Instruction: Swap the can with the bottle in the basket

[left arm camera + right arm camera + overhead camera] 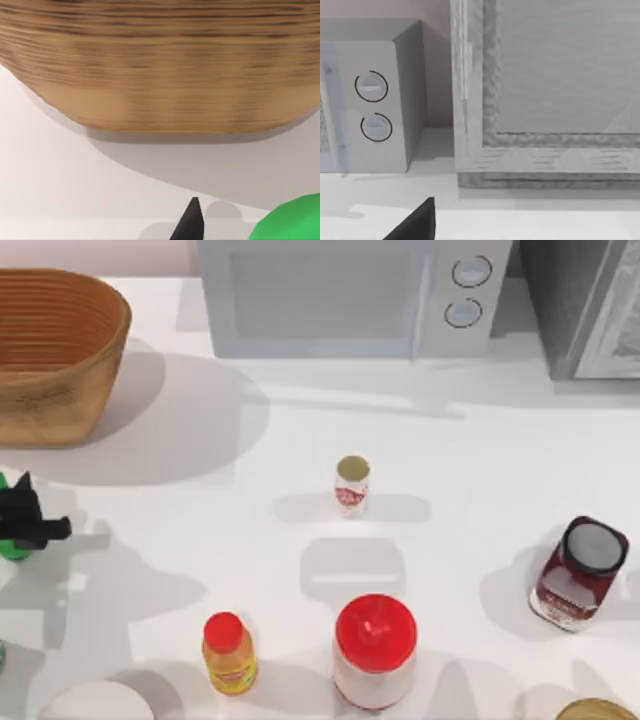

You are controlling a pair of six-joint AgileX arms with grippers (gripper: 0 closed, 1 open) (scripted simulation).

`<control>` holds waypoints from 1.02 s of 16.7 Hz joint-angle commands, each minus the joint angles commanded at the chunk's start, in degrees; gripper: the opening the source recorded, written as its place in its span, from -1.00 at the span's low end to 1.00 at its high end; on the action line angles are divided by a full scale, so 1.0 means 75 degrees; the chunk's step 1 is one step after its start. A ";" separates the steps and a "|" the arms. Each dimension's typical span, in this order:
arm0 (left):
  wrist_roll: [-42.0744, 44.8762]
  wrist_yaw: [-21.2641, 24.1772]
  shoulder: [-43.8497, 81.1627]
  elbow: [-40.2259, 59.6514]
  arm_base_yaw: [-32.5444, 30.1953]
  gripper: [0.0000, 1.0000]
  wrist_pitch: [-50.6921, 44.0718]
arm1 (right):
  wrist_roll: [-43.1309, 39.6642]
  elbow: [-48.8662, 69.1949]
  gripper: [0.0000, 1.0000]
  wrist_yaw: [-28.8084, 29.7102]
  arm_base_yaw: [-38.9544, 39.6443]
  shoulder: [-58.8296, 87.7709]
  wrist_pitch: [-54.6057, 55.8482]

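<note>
Top view: left gripper [28, 525] at desk's left edge pinches green bottle [12, 545], near wicker basket [55, 350] in far-left corner. Can [352, 484] stands mid-desk, white red-lidded jar [374, 652] near front edge.

Bright, even light over a white bench [450, 440]. Soft grey shadows lie on both sides of the can [351, 485] and spread wide to the right of the basket [50, 350]. In the left wrist view the basket's weave [160, 65] is smeared with blur above a curved shadow. No glare shows, and the edges look undistorted
</note>
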 joint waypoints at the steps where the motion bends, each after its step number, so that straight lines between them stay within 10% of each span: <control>1: 0.0000 0.0000 0.0000 0.0000 0.0000 -0.51 0.0000 | 0.0000 0.0000 1.00 0.0000 0.0000 0.0000 0.0000; 5: 0.0000 0.0000 0.0000 0.0000 0.0000 -1.00 0.0000 | 0.0000 0.0000 1.00 0.0000 0.0000 0.0000 0.0000; 17: 0.0031 -0.0056 -0.0283 0.0374 0.0334 -1.00 -0.0474 | 0.0000 0.0000 1.00 0.0000 0.0000 0.0000 0.0000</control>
